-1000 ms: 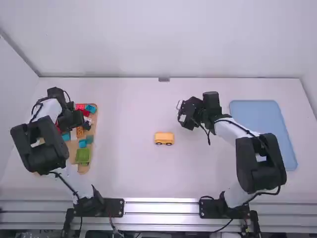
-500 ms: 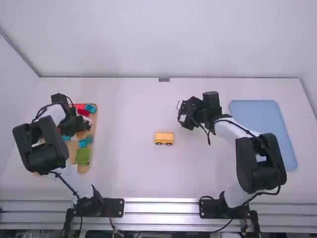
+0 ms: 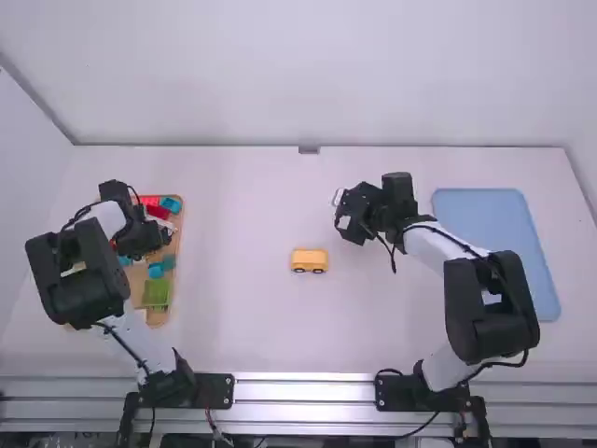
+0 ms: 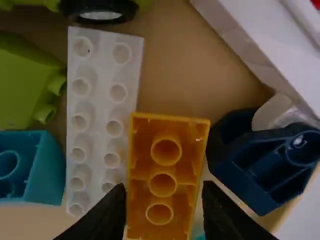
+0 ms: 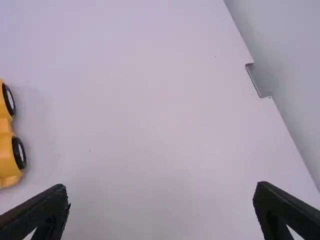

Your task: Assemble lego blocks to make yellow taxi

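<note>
Two claws reach over the white tabletop [image 3: 242,327], the left claw [image 3: 142,239] above the wooden tray [image 3: 137,279] of bricks and the right claw [image 3: 353,217] over the surface beyond and to the right of the yellow toy car [image 3: 310,257]. The car sits on the tabletop between the two arms, its wheels showing along the side toward the camera. In the left wrist view, the fingers of the left claw [image 4: 165,192] are apart, one on each side of an orange-yellow block [image 4: 140,210] that lies with its hollow underside up; whether they touch it, I cannot tell. Just beside that block lies a long white brick [image 4: 102,110], studs side up, and on its other side is a dark blue piece [image 4: 260,180]. A teal block [image 4: 45,170] and a yellow-green block [image 4: 22,80] lie past the white brick. In the right wrist view, the fingers of the right claw [image 5: 162,200] stand wide apart with nothing between them, and the car's two black wheels show at the edge. Red bricks [image 3: 157,212] and a green piece [image 3: 156,293] are in the tray as well. A light blue mat [image 3: 496,252] lies on the tabletop beyond the right arm's base.
</note>
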Controlling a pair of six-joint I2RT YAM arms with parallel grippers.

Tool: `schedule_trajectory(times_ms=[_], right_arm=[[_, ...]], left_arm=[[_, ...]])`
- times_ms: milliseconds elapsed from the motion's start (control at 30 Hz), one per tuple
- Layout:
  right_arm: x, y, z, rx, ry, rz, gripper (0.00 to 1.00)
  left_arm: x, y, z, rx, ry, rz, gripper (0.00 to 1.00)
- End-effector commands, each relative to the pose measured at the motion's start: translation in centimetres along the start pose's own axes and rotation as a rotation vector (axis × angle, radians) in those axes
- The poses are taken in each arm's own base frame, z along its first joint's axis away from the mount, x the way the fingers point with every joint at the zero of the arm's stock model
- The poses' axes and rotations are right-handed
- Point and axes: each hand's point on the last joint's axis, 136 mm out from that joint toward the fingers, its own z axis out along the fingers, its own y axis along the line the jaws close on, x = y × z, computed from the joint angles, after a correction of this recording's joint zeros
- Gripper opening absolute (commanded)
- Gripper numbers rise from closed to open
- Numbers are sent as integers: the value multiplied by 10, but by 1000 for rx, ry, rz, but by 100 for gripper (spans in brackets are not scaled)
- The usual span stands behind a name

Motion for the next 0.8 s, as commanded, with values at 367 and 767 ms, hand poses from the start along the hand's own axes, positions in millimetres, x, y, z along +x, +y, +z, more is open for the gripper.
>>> schedule_trajectory(times_ms=[367,767], right_arm=[[-7,-2,-5,5,-15,-4,99],[-15,4,-5,-29,-63,-2,99]], left_arm=[[6,-13,12,69,-19,-7,41],[-4,-13,14,68,-72,-3,27]])
